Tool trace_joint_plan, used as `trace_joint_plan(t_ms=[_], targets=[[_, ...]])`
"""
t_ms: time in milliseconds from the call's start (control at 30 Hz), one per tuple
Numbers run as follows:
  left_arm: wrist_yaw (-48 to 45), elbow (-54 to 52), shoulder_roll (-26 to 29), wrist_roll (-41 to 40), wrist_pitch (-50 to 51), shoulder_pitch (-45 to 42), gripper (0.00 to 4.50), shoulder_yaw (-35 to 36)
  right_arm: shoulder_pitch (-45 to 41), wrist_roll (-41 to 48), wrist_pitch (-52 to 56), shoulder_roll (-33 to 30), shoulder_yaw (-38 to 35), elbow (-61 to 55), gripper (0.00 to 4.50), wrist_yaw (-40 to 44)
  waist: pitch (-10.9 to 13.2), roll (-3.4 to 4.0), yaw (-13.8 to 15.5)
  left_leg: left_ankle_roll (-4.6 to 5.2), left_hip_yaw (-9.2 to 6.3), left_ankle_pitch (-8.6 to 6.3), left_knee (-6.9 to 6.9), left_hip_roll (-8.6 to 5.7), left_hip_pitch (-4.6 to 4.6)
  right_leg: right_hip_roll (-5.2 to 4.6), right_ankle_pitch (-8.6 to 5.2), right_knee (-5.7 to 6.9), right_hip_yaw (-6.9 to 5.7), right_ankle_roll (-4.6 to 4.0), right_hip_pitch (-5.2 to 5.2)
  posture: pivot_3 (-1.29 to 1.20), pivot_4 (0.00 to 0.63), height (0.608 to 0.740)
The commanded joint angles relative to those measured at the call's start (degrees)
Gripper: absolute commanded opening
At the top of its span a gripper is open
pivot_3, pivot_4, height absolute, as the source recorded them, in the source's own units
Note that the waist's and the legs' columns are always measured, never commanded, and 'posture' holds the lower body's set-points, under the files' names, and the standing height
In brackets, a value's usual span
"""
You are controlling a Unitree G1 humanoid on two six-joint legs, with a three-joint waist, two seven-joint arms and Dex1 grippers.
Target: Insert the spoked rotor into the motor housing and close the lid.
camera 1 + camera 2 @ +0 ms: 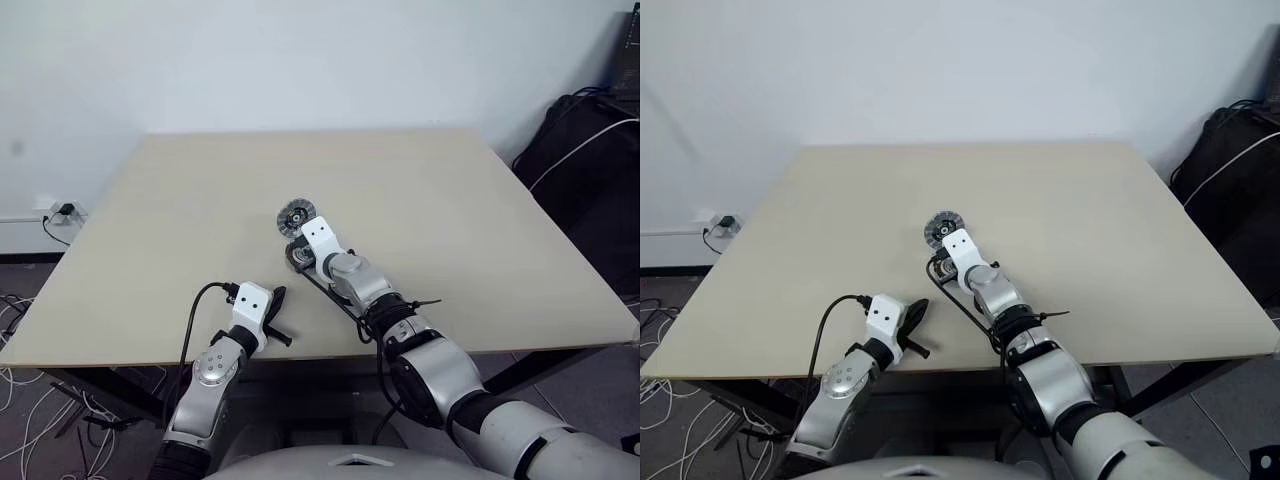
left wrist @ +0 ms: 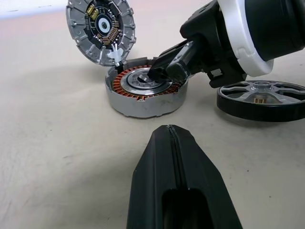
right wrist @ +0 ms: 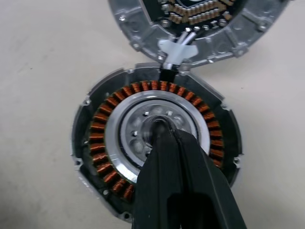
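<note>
The motor housing [image 2: 143, 93] lies open on the table, a copper ring of windings around a pale centre [image 3: 138, 136]. Its lid [image 2: 101, 29] stands tilted up at the housing's far rim, inner face showing. My right gripper [image 3: 163, 130] is shut and holds nothing, with its tip down on the housing's pale centre. The spoked rotor [image 2: 263, 99] lies flat on the table right beside the housing, under my right wrist. My left gripper [image 2: 172, 136] is shut and empty, resting near the table's front edge [image 1: 274, 306], a short way from the housing [image 1: 297, 256].
The beige table [image 1: 450, 200] stretches wide on all sides of the parts. A black bag [image 1: 590, 170] with a white cable sits off the table's right side. Loose cables [image 1: 30, 400] lie on the floor at the left, below a wall socket [image 1: 62, 212].
</note>
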Motion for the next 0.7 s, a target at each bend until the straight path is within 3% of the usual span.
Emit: trace_joint_plan(t_ms=[33, 300, 700], targets=[[-0.1, -1.0, 0.1, -0.2, -0.1, -1.1, 0.00, 0.0, -1.7, 0.0, -0.1, 0.2, -0.4, -1.5, 0.03, -0.2, 0.0, 0.00, 0.0, 0.04, 0.00, 0.02, 0.00, 0.00, 0.00, 0.00, 0.00, 0.00, 0.00, 0.00, 0.00, 0.00, 0.000, 0.740], [-0.3, -1.0, 0.3, -0.2, 0.0, -1.1, 0.00, 0.0, 1.6, 0.9, -0.4, -1.0, 1.1, -8.9, 0.03, 7.1, 0.0, 0.01, 0.0, 0.07, -0.01, 0.03, 0.00, 0.00, 0.00, -0.01, 0.00, 0.00, 0.00, 0.00, 0.01, 0.00, 0.000, 0.740], [-0.4, -1.0, 0.3, -0.2, 0.1, -1.1, 0.00, -0.3, 1.6, -2.7, -2.3, -0.3, 2.4, -7.7, 0.03, 1.0, 0.0, 0.01, 0.0, 0.03, -0.01, 0.03, -0.02, 0.00, 0.00, -0.01, 0.00, 0.00, 0.00, 0.00, 0.00, 0.00, 0.000, 0.740]])
